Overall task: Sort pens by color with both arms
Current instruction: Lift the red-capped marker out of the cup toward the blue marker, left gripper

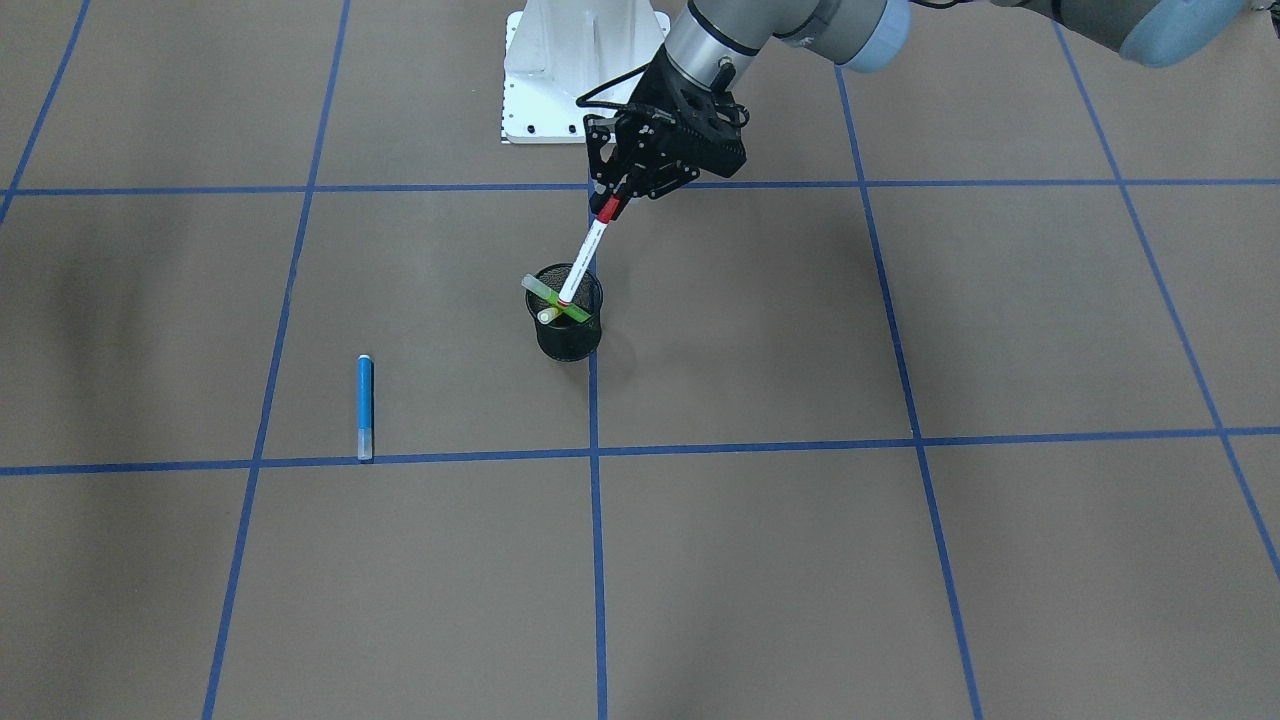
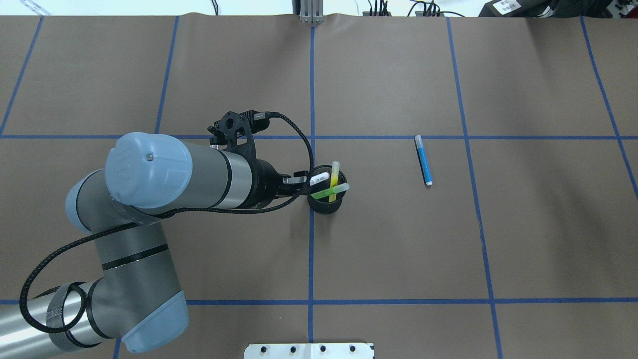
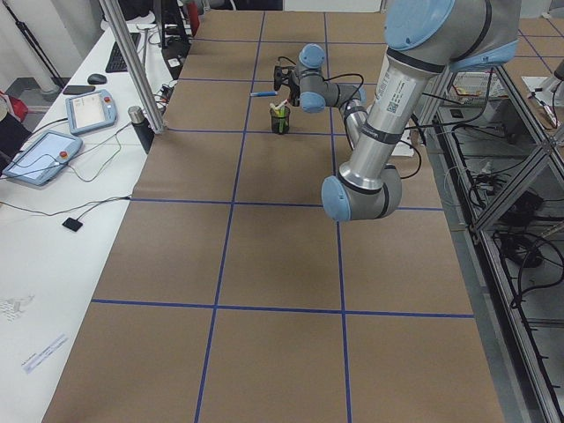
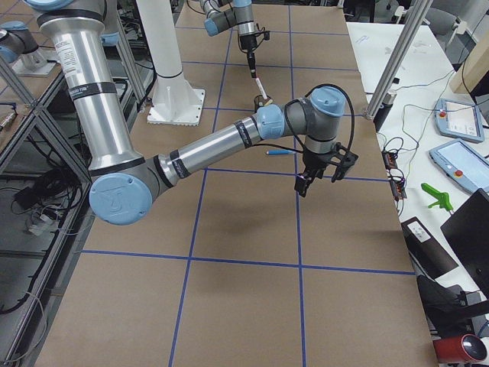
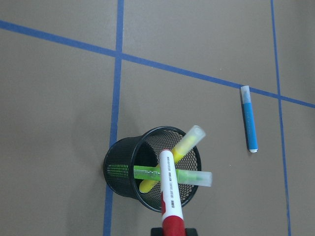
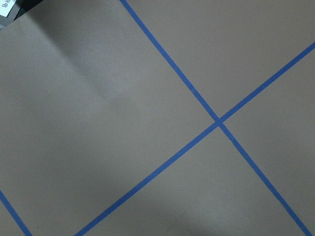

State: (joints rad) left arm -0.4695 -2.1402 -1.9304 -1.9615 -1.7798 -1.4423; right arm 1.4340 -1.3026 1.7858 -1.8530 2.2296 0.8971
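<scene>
The desk (image 2: 548,224), brown and ruled into squares by blue tape (image 2: 312,89), lay under both my arms. My left arm (image 2: 164,184) came in from eight o'clock in the overhead view. It was folded at the elbow, with the forearm running level toward three o'clock and the wrist just short of the middle tape line. My right arm (image 4: 206,149) stretched long across the end view from its side, wrist bent so that the right tool (image 4: 306,182) pointed down over the desk. Only that view showed the right tool, its fingers wide apart. Its wrist camera saw brown surface, crossing tape and, in a corner, a black thing with a white label. One white pedestal (image 1: 560,70) stood at twelve o'clock in the front-facing view.

My left tool (image 1: 622,195) was clamped on the red cap of the red-capped pen (image 1: 585,255). It held the pen tilted, white barrel slanting down to the mouth of the one black mesh cup (image 1: 568,340), which stood upright on the middle tape line.

I counted four pens. Under the red-capped pen's white end, the lime green pen (image 5: 172,175) and the yellow pen (image 5: 184,145) leaned crossed in the cup, their ends above the rim. I could not tell whether the held pen touched them. The blue pen (image 1: 365,405) lay flat on the desk, alone. It was well apart from the cup, near three o'clock in the overhead view, with one end at a tape line.
</scene>
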